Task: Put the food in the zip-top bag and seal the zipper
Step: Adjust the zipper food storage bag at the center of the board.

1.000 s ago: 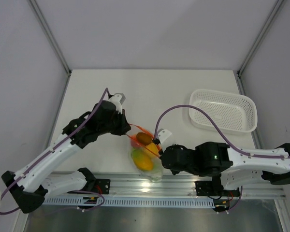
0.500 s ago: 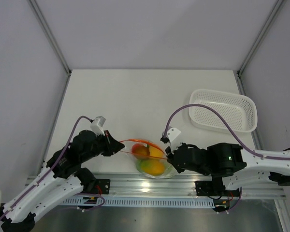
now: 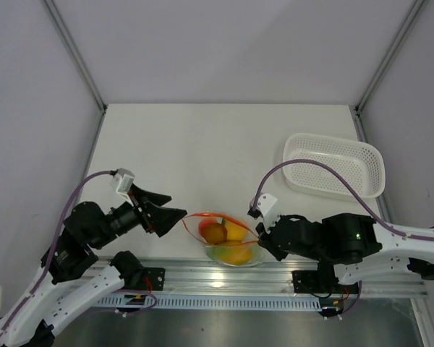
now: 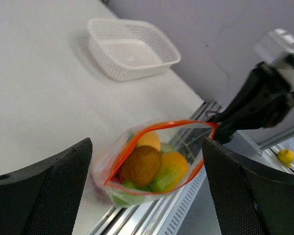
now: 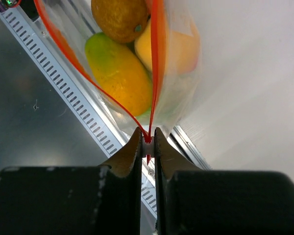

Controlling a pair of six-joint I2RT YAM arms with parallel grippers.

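The zip-top bag [image 3: 230, 244] hangs at the table's near edge, its mouth gaping. Its red-orange zipper [image 3: 200, 215] forms an open loop. Inside lies the food [image 3: 215, 233]: a brown piece [image 4: 142, 165], orange and yellow ones [image 4: 174, 165] and green ones. My left gripper [image 3: 175, 205] stands open just left of the bag's mouth and does not touch it; in its wrist view the bag [image 4: 112, 161] sits between the wide-apart fingers [image 4: 44, 196]. My right gripper [image 3: 259, 236] is shut on the zipper's right end [image 5: 148, 141].
An empty white perforated basket [image 3: 333, 165] stands at the table's right back, also in the left wrist view as the basket [image 4: 131, 46]. The aluminium rail [image 3: 224, 273] runs right under the bag along the near edge.
My left gripper let go of the zipper's left end, opened wide and drew back to the left. The bag's mouth now gapes; the right gripper kept its pinch and shifted slightly right.
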